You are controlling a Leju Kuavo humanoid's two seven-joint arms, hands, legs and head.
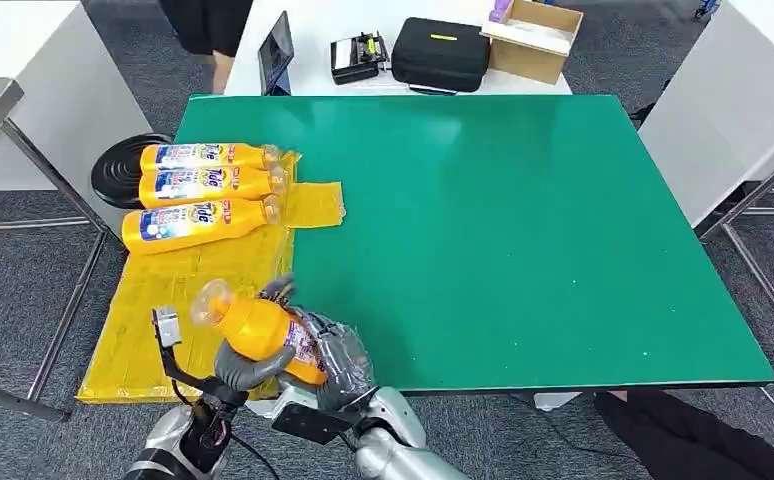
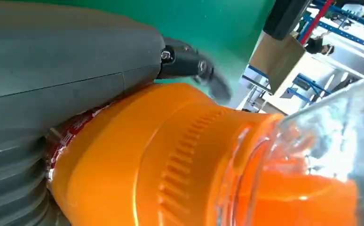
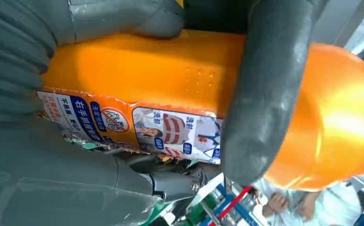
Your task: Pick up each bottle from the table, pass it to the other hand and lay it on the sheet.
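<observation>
An orange detergent bottle (image 1: 259,326) with a clear cap (image 1: 210,300) is held above the sheet's near right corner, cap pointing up and to the left. My left hand (image 1: 250,364) grips it from below around the middle. My right hand (image 1: 344,358) wraps its base end. The bottle (image 2: 170,160) lies against my left palm in the left wrist view. In the right wrist view my right hand (image 3: 53,155) closes around the labelled body of the bottle (image 3: 170,80). Three more orange bottles (image 1: 208,157) (image 1: 211,184) (image 1: 198,222) lie side by side on the yellow sheet (image 1: 153,300).
The green table (image 1: 523,230) stretches to the right of the sheet. Behind it stands a white table with a black case (image 1: 441,52), a cardboard box (image 1: 531,38) and a tablet (image 1: 277,52). A person (image 1: 208,25) stands at the far left.
</observation>
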